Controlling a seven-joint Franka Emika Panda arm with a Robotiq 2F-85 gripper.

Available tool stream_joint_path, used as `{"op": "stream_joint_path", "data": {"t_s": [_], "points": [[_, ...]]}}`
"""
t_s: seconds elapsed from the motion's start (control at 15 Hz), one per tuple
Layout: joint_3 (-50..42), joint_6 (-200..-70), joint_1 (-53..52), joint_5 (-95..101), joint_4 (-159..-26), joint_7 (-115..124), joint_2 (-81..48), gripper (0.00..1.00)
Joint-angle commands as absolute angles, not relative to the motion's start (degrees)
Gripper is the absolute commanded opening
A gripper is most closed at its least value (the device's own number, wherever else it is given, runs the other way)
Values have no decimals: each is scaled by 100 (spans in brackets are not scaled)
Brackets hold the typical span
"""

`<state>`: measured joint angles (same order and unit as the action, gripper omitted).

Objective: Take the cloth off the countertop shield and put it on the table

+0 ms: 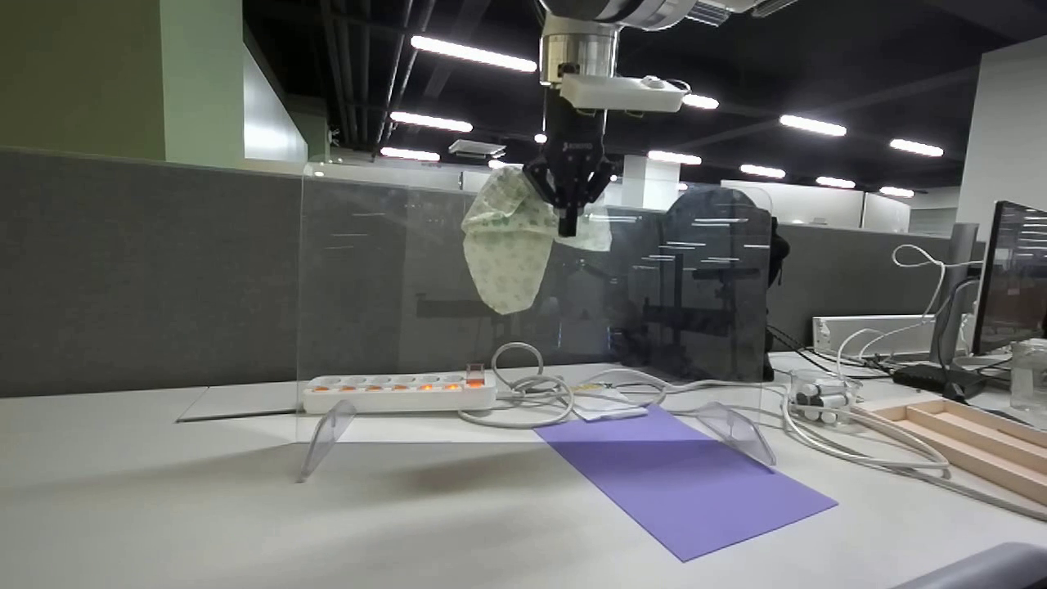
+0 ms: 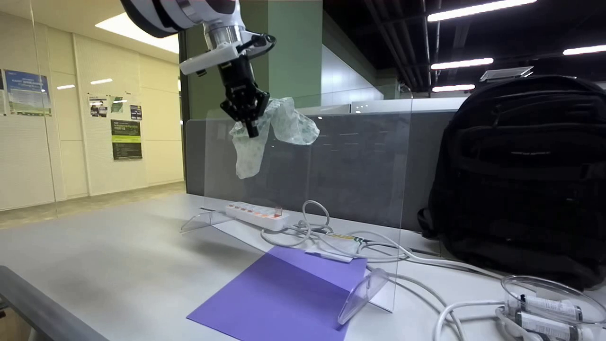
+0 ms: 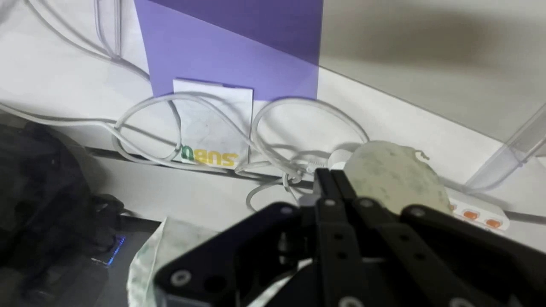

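A pale cloth (image 1: 507, 270) with a faint green pattern hangs at the top of the clear countertop shield (image 1: 368, 286), which stands upright on the white table (image 1: 204, 507). It also shows in an exterior view (image 2: 248, 158). My gripper (image 1: 568, 225) points down at the cloth, its fingertips overlapping it in both exterior views. In the wrist view the fingers (image 3: 330, 172) are together. Cloth shows right of the fingertips (image 3: 396, 175) and at lower left, passing behind the gripper. I see no cloth between the tips; contact is hidden.
Purple paper (image 1: 687, 483) lies under the shield. A white power strip (image 1: 397, 394), loose white cables (image 1: 540, 393) and a small white packet (image 3: 213, 123) lie behind it. A black backpack (image 2: 521, 189) stands at the back, a wooden tray (image 1: 973, 442) to one side.
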<state>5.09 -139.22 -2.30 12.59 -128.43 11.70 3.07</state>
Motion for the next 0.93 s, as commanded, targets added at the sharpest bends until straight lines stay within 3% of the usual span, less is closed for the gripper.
{"op": "stream_joint_path", "data": {"t_s": [0.0, 0.8, 0.87], "points": [[515, -13490, -309, 1275, -12894, 1073, 222, 0], [509, -12813, -436, 1941, -13194, 1250, -293, 0], [512, -12785, -455, 1972, -13208, 1245, -310, 7]]}}
